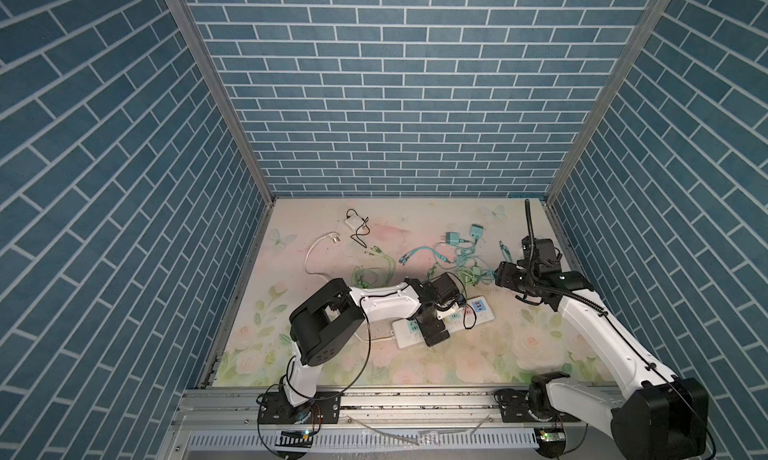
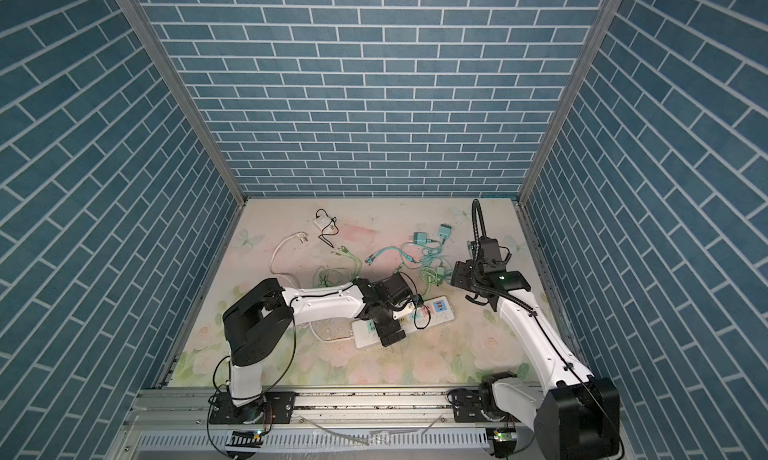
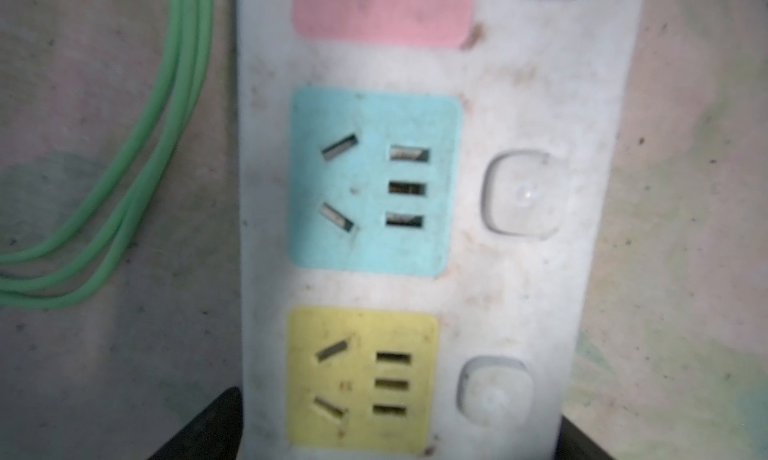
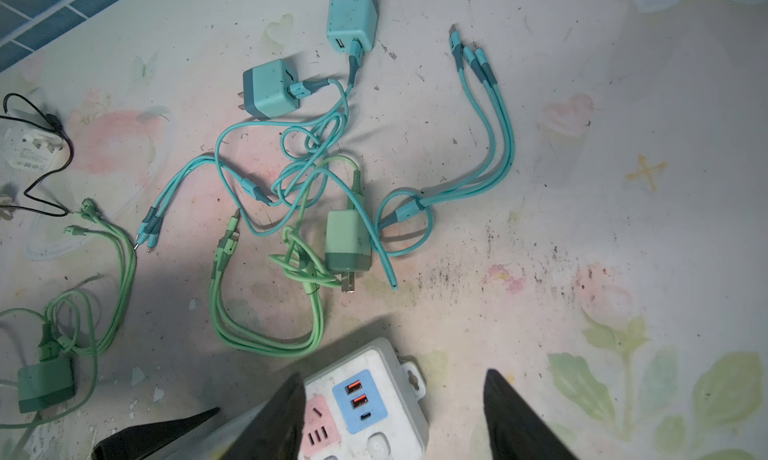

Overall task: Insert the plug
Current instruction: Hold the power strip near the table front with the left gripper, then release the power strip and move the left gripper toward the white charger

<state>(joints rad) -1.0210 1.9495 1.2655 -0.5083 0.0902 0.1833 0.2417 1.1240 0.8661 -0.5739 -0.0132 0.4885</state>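
Note:
A white power strip [image 1: 446,321] with pink, blue and yellow sockets lies mid-table. In the left wrist view its blue socket [image 3: 374,183] and yellow socket [image 3: 361,379] are empty. My left gripper [image 3: 390,437] is open, its fingers [image 3: 203,429] straddling the strip by the yellow socket, and it holds nothing. It shows in both top views [image 1: 434,333]. A pale green charger plug [image 4: 348,245] lies loose just beyond the strip's USB end [image 4: 359,399]. My right gripper [image 4: 395,416] hovers open above that end, empty, and appears in a top view [image 2: 455,277].
Two teal chargers [image 4: 270,90] [image 4: 353,15] with tangled teal cables, a dark green charger [image 4: 45,385] with green cables [image 3: 166,104], and a white adapter [image 1: 353,221] with black wire lie around. The strip's own white cable and plug [image 1: 334,238] run far left.

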